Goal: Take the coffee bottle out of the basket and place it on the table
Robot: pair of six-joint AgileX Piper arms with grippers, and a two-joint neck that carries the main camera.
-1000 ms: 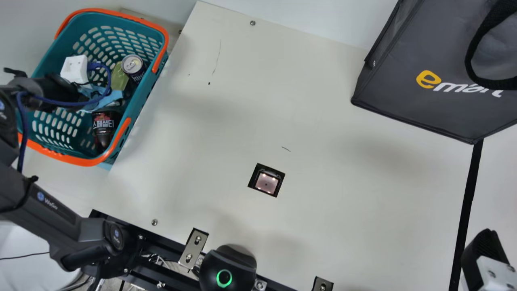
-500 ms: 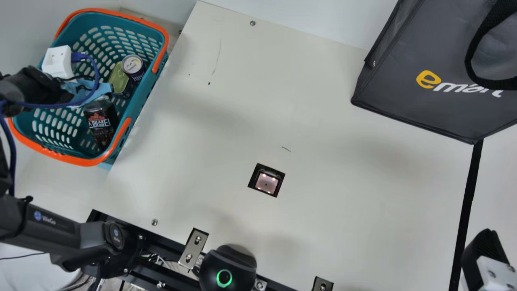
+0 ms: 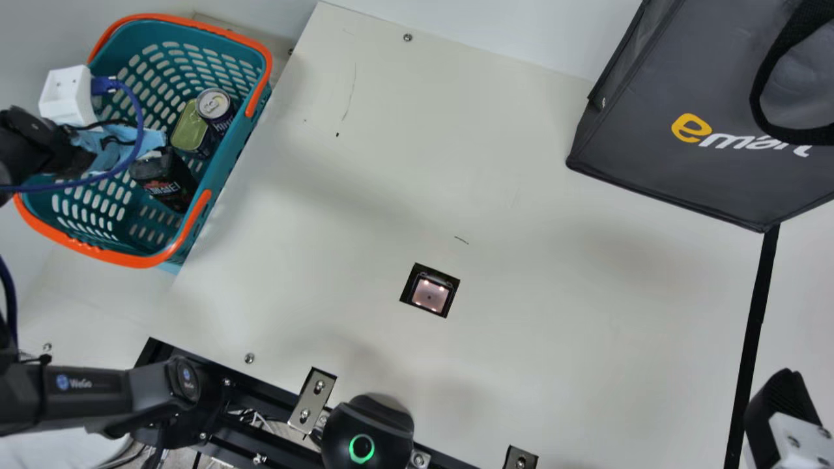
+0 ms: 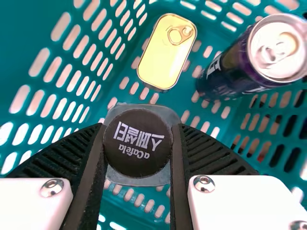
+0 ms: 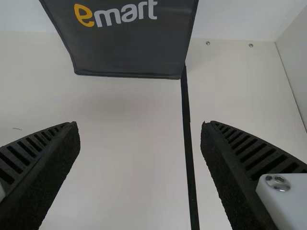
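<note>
Coffee bottle (image 3: 164, 184): inside the basket (image 3: 140, 261), tilted, its cap (image 4: 137, 143) toward the camera of the left wrist view.
Left gripper (image 4: 139, 128): jaws drawn in to the cap's width, one on each side, apparently gripping the bottle there; the cap end is likely taken because it offers itself to a reach from above.
Right gripper (image 5: 140, 125): jaws wide apart, holding nothing, over the desk (image 3: 365, 260); presumably idle, the basket being on the left arm's side.
Can and tin: can (image 3: 213, 103) just beside tin (image 3: 190, 132), in the basket.
Obscured: bottle's body, behind its cap in the left wrist view; whether its base touches the basket cannot be told.
Cut off: left arm, at the main view's edge.
</note>
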